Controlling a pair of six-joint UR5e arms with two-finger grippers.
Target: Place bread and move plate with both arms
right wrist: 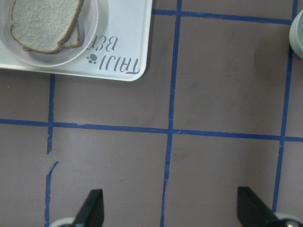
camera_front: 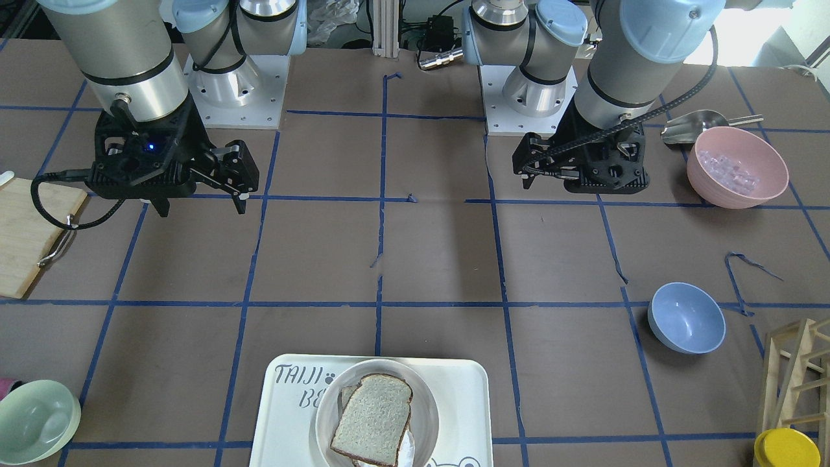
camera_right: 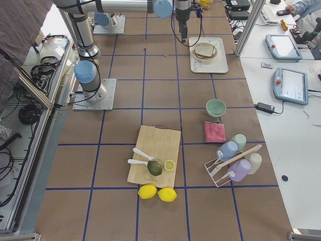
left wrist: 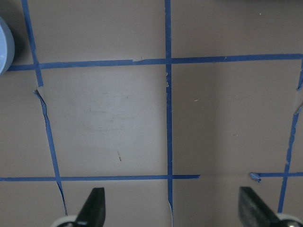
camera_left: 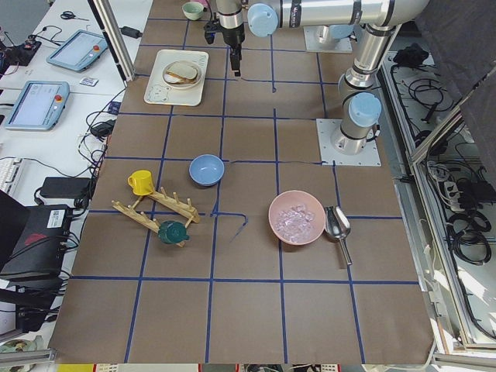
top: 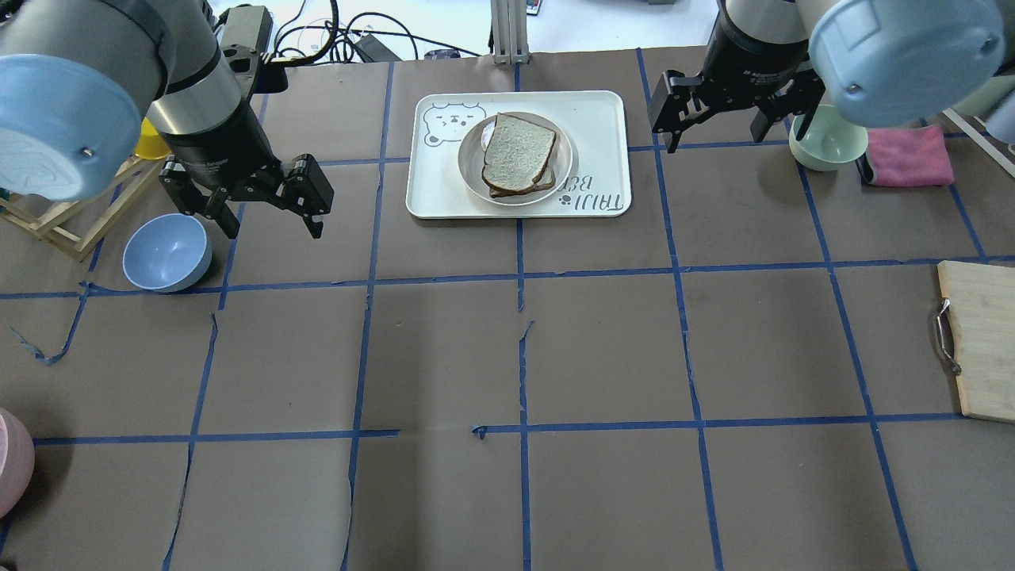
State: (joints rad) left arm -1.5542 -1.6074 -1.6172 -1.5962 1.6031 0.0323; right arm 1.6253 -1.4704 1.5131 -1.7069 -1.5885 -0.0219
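Note:
The bread (top: 517, 149), a grey-white slice with a dark brown crust, lies on top of another slice in the round off-white plate (top: 468, 162). The plate stands on the white "TAIJI BEAR" tray (top: 595, 127) at the far middle of the table. The bread (camera_front: 374, 418) and plate (camera_front: 425, 402) also show in the front view, and in the right wrist view (right wrist: 45, 23). My left gripper (top: 271, 226) hangs open and empty, left of the tray, next to a blue bowl. My right gripper (top: 733, 131) hangs open and empty, right of the tray. Both wrist views show fingertips (left wrist: 94, 203) wide apart.
A blue bowl (top: 166, 252) sits by the left gripper, with a wooden rack (top: 71, 214) beyond it. A pale green bowl (top: 825, 139) and a pink cloth (top: 908, 155) lie by the right gripper. A cutting board (top: 979, 341) is at the right edge. A pink bowl (camera_front: 737, 167) stands near the left arm's base.

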